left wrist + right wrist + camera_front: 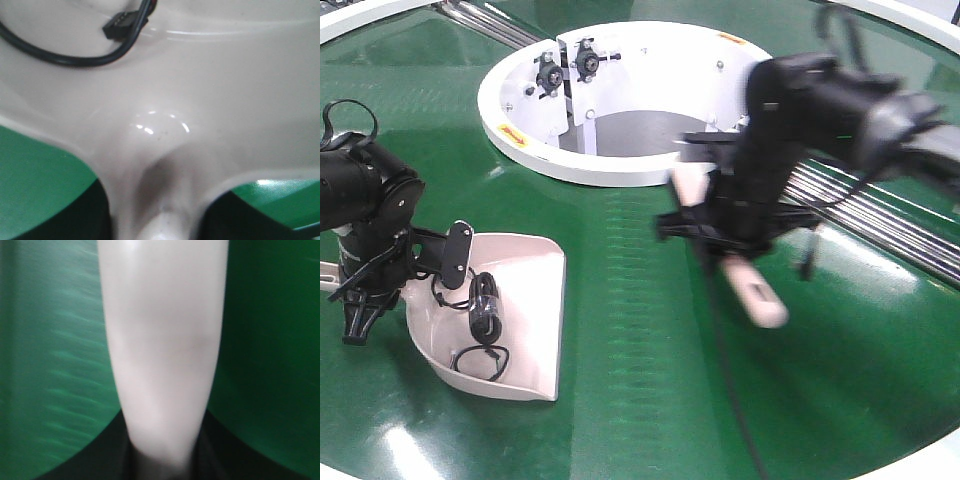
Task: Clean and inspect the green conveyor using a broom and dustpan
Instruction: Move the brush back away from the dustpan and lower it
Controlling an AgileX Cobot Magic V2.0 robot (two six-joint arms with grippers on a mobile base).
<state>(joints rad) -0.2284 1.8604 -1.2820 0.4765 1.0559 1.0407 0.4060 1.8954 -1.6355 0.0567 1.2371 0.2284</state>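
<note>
Mid-sweep on the green conveyor [640, 390], judging by the layout.

Lower left of front view: dustpan [525, 290] lying on the belt, wide mouth facing frame centre, handle running off toward the left edge. Left gripper [405, 283] clamped on that handle; in the left wrist view, dark jaws hugging both sides of the handle's root, pinching it with no gap. Inside the pan: a tangle of black cable [480, 315], so apparently one load already collected.

Centre-right of front view: right gripper [725, 235] heavily blurred, carrying the broom [757, 297] at a slant, slotted end toward lower right, other end up near the white ring [620, 168] at top centre. Jaws lost in the blur there; in the right wrist view, dark jaw edges tight against the pale brush body at bottom of frame, so pressed onto it. Can't tell whether bristles are touching the belt. Metal rollers [865, 205] behind the arm, upper right.

Probable step: broom repositioning betw. strokes, well apart from the pan. No other loose bits made out on the belt in the front view.

Next move, as a guess: bring broom down w/ bristles on the belt, draw leftward toward the pan mouth, keep pan pressed flat so nothing slips under the lip.
</note>
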